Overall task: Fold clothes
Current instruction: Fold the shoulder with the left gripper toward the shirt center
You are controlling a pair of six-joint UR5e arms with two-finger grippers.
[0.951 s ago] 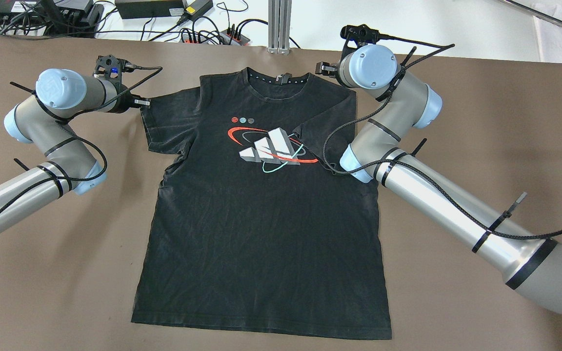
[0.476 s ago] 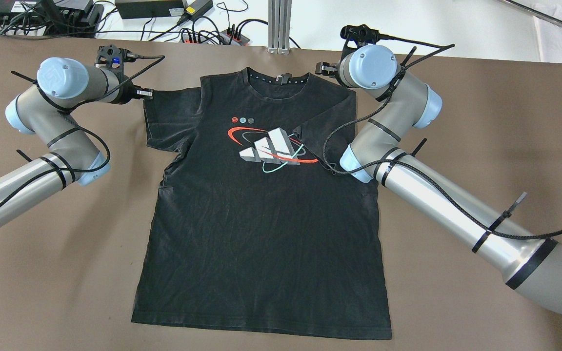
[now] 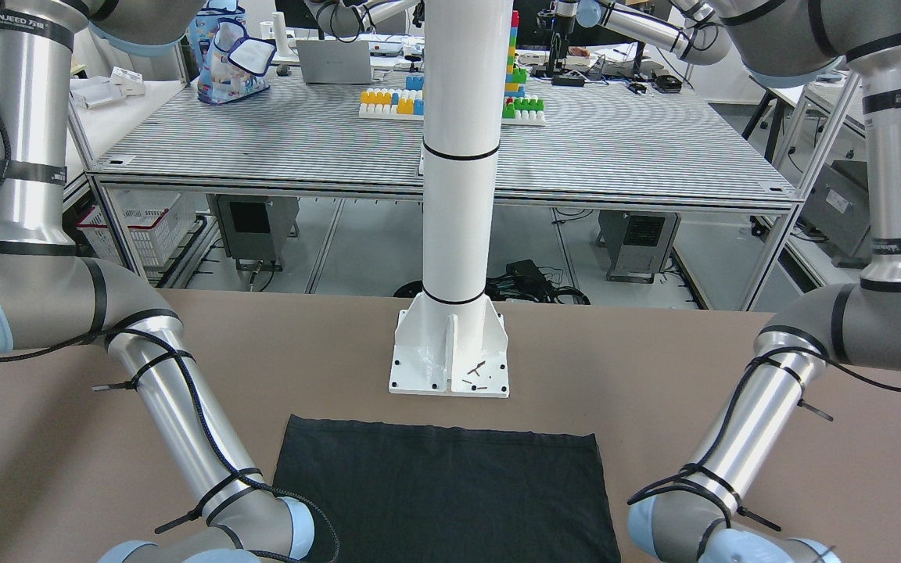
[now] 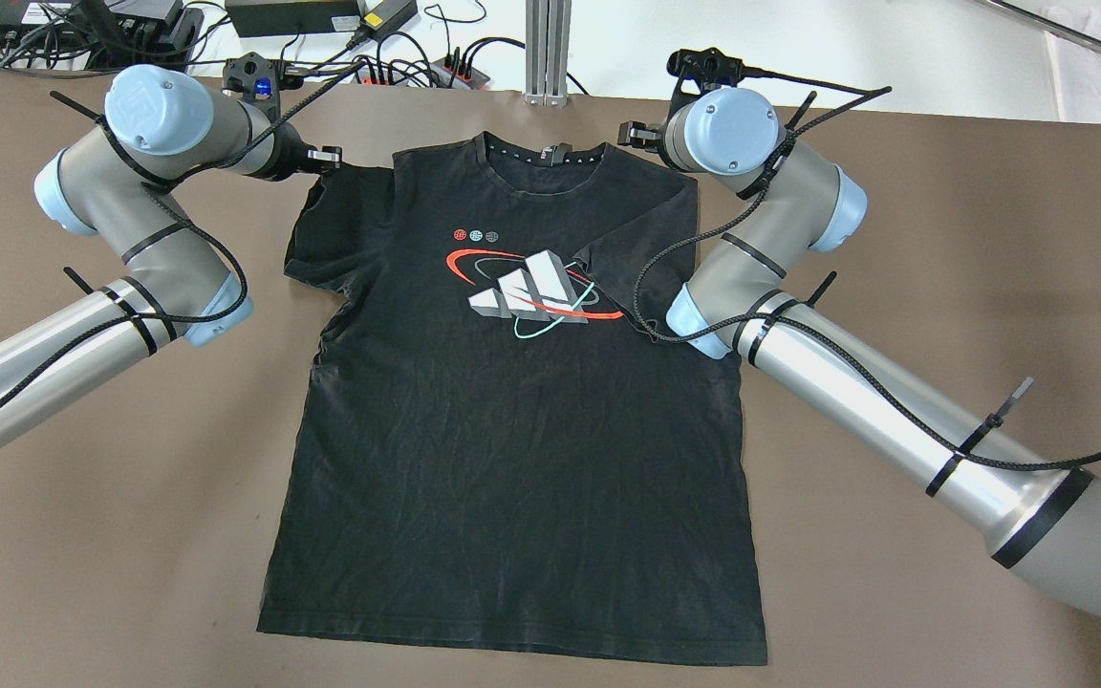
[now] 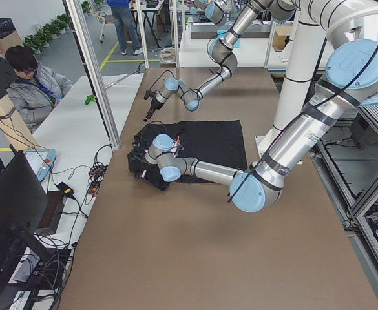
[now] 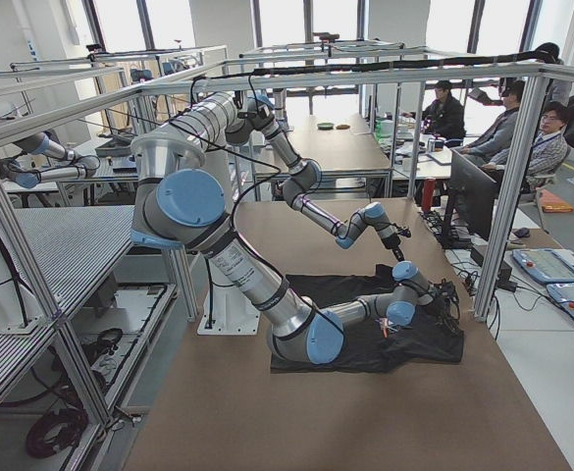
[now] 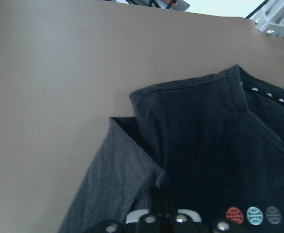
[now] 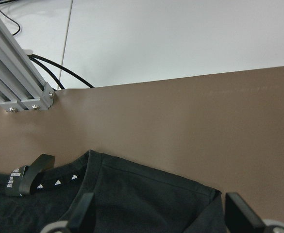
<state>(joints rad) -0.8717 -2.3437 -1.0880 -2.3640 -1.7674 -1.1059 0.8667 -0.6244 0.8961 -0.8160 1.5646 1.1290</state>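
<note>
The clothes, a black T-shirt (image 4: 512,459) with a red, white and teal chest print, lies face up on the brown table (image 4: 942,287). Its hem (image 3: 443,485) lies near the white pillar. My left gripper (image 4: 331,157) is shut on the edge of the shirt's left sleeve (image 7: 117,184), which is drawn in towards the shoulder and bunched. The other sleeve (image 4: 636,239) is folded in over the chest. My right gripper (image 4: 629,134) hovers open by the right shoulder of the shirt (image 8: 156,194), with both fingers (image 8: 86,213) apart and nothing between them.
Cables and power strips (image 4: 398,67) and an aluminium post (image 4: 548,48) line the table's far edge. The white pillar's base plate (image 3: 450,352) stands behind the hem. A seated person (image 5: 30,84) is at a desk beyond that edge.
My left gripper has moved right and towards the far edge with the sleeve, pulling it in towards the collar. The right arm has not moved.
</note>
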